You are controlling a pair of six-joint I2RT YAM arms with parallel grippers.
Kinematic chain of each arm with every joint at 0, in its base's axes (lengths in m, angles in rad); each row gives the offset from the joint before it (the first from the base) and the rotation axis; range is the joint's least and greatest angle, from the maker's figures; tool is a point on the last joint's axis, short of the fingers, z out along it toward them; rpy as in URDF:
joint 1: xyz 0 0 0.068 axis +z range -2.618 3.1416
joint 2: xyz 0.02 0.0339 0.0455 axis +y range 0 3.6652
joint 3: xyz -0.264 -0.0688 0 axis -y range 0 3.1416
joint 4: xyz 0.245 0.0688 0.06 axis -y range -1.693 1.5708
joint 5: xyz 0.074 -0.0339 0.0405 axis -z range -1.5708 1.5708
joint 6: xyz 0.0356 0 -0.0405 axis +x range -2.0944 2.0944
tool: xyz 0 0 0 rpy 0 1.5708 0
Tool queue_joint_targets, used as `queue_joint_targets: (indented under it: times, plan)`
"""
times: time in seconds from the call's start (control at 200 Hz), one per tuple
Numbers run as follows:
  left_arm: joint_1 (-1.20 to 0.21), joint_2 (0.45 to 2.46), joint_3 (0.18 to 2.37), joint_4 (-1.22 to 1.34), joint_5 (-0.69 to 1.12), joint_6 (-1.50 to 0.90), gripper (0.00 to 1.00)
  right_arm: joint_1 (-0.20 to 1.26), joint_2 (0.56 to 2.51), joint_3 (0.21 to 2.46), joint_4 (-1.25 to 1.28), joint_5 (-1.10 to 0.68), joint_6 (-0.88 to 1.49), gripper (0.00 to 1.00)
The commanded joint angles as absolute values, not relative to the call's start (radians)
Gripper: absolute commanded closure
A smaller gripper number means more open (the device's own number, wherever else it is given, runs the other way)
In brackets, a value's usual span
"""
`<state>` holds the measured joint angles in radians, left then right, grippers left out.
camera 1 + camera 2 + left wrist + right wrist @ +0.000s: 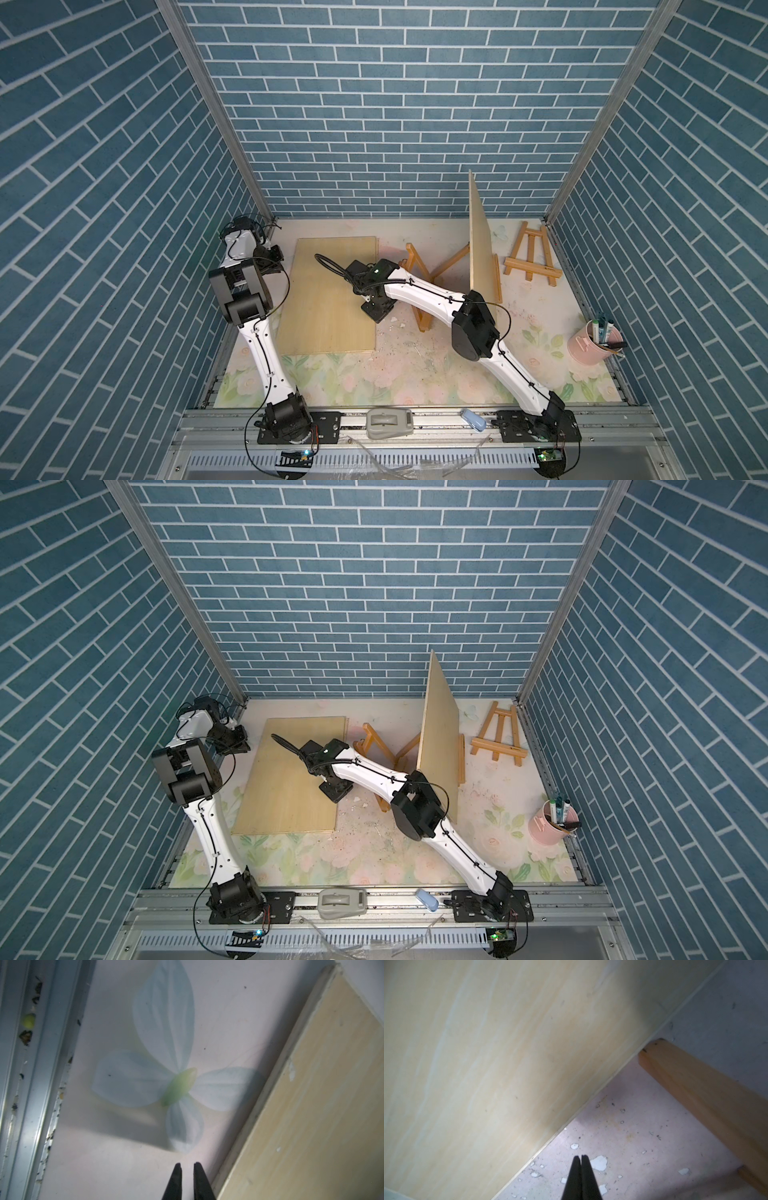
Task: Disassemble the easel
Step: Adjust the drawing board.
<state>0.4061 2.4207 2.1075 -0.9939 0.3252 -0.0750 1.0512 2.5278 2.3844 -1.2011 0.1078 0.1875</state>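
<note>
The wooden easel (415,259) (374,739) stands mid-table with its legs spread. A pale board (482,241) (440,737) stands upright on edge against it. My right gripper (376,309) (336,791) hangs just left of the easel, over the right edge of a flat board (328,299). In the right wrist view the gripper (580,1156) is shut and empty above the speckled mat, with an easel leg (706,1095) beside it. My left gripper (270,255) (187,1164) sits in the back left corner, shut but for a slit, holding nothing.
A small easel (532,257) lies flat at the back right. A pink cup (590,347) of pens stands by the right wall. A grey dispenser (388,423) and a blue object (473,419) rest on the front rail. An aluminium rail (31,1084) borders the left gripper's corner.
</note>
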Motion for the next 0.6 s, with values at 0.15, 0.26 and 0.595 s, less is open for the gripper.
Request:
queue_joint_targets:
  times: [0.15, 0.26, 0.595]
  plan:
    - [0.399, 2.460, 2.126, -0.969, 0.355, -0.083, 0.85, 1.042, 2.573, 2.418, -1.250, 0.067, 0.236, 0.97]
    - [0.393, 2.472, 2.123, -0.961, 0.361, -0.086, 0.85, 1.041, 2.580, 2.422, -1.256, 0.063, 0.239, 0.97]
    - [0.374, 2.511, 2.137, -0.955, 0.360, -0.086, 0.85, 1.041, 2.585, 2.422, -1.265, 0.045, 0.244, 0.97]
